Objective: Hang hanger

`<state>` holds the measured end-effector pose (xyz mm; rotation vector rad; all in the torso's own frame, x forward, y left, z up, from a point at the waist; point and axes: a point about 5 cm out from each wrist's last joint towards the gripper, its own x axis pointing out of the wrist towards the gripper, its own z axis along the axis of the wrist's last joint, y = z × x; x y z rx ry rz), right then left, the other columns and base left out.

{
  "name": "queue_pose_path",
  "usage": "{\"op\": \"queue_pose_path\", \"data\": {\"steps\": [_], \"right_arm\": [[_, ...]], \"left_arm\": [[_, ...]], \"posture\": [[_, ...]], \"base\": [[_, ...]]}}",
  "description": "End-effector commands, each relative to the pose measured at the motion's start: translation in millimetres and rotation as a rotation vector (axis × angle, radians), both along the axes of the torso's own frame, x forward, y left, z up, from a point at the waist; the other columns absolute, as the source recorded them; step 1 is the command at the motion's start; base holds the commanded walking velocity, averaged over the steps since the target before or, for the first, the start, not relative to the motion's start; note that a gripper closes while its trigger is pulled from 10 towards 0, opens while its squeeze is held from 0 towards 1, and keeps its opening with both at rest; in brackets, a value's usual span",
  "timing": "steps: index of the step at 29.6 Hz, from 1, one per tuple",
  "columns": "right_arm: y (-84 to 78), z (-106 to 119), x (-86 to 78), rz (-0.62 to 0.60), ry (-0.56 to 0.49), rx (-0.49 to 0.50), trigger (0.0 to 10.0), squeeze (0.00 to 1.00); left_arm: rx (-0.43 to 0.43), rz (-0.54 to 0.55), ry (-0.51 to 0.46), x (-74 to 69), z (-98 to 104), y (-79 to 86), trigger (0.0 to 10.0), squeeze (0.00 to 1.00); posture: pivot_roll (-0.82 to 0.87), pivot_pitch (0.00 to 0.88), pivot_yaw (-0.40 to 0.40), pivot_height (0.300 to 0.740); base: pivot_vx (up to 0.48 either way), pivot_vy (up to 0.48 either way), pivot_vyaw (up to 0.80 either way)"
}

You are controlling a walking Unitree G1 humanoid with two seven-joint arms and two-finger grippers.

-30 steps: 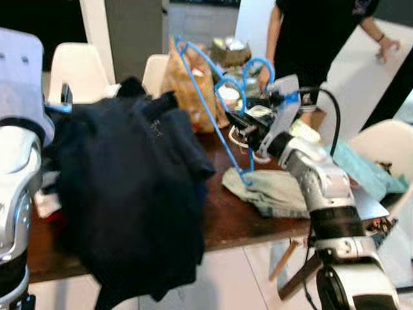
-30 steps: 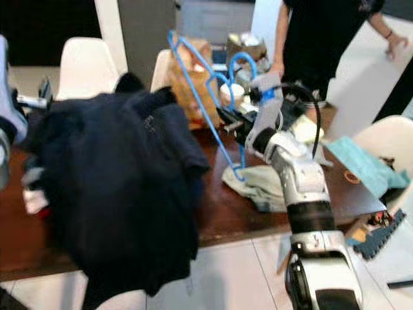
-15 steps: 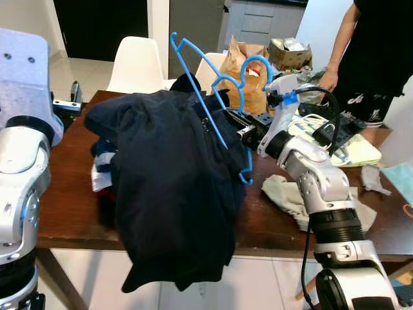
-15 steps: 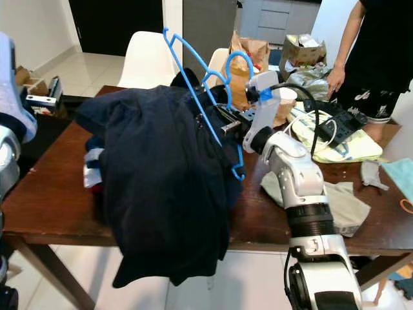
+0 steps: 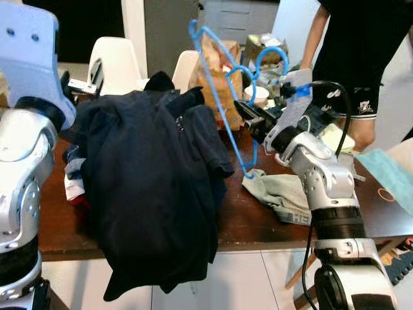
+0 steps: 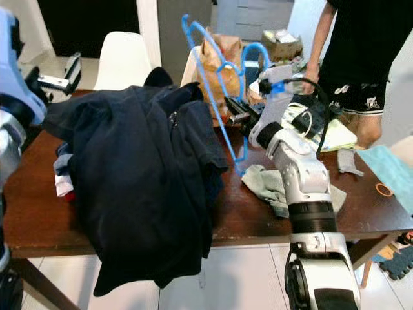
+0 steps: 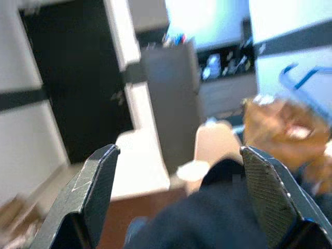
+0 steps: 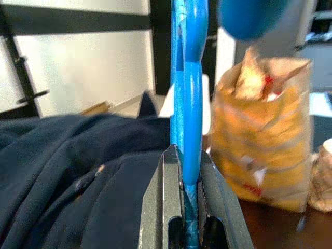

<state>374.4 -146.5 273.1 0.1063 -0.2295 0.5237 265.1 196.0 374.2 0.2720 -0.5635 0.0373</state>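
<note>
Fabric fills the near side: a dark navy garment (image 5: 151,194) is draped in a heap over the front edge of the brown counter (image 5: 255,223), its lower folds hanging past the rim toward the floor, with a bit of red-and-white cloth (image 5: 72,187) peeking from under it. Beside it lies a crumpled grey-green rag (image 5: 277,192). The left gripper (image 7: 179,197) is raised above the garment with its fingers spread wide and empty, probably waiting to help with the cloth.

Next comes the right gripper (image 6: 237,115), reaching over the counter with its fingers clenched on the blue hanger (image 5: 222,97). The wrist view shows the blue bar pinched squarely between them. It is held upright and tilted, clear of the counter, with one shoulder tip high and the other down near the rag; that pose likely keeps the arms free to slip into the garment. The hanger is thin bright-blue plastic, with a curled hook near the gripper and notched ends.

Behind it stands a brown paper bag (image 6: 216,58), then white chairs (image 6: 119,61), and a person (image 6: 352,58) in dark clothes stands at the far corner.
</note>
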Motion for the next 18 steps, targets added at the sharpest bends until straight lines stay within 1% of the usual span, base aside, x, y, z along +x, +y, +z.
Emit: {"op": "queue_pose_path", "data": {"steps": [1,3,9,11,12,14,17,18], "right_arm": [[-7.3,4,1.9,-0.042,-0.017,0.01,10.0,0.0],[-10.6,3,3.1,-0.068,-0.011,0.002,10.0,0.0],[-12.6,2,3.5,-0.087,-0.004,-0.004,10.0,0.0],[-13.4,2,4.0,-0.099,-0.004,-0.005,10.0,0.0],[-14.3,2,4.8,-0.11,0.0,-0.002,10.0,0.0],[-14.3,2,4.8,-0.11,0.0,-0.002,10.0,0.0],[-20.4,1,8.8,-0.167,0.019,-0.006,10.0,0.0],[-20.4,1,8.8,-0.167,0.019,-0.006,10.0,0.0]], "left_arm": [[0.008,-0.05,-0.024,-2.3,3,-8.5,10.0,0.0],[0.006,-0.048,-0.031,-2.0,4,-8.8,10.0,0.0],[-0.003,-0.049,-0.027,-0.3,2,-5.4,10.0,0.0],[0.002,-0.07,-0.021,0.2,1,-7.6,10.0,0.0],[0.012,-0.097,-0.015,0.2,0,-11.4,10.0,0.0],[0.012,-0.097,-0.015,0.2,0,-11.4,10.0,0.0],[0.021,-0.186,0.01,0.4,-7,-23.6,10.0,0.0],[0.021,-0.186,0.01,0.4,-7,-23.6,10.0,0.0]], "posture": [[0.07,0.0,-0.068,0.74],[0.07,0.0,-0.069,0.74],[0.07,0.0,-0.069,0.74],[0.08,0.0,-0.068,0.74],[0.08,0.0,-0.069,0.74],[0.08,0.0,-0.069,0.74],[0.07,0.0,-0.068,0.74],[0.07,0.0,-0.068,0.74]], "base": [[0.48,0.0,0.0],[0.48,0.0,0.0],[0.48,0.0,0.0],[0.48,0.0,0.0],[0.48,0.0,0.0],[0.48,0.0,0.0],[0.434,0.0,-0.75],[0.405,0.0,-0.76]]}}
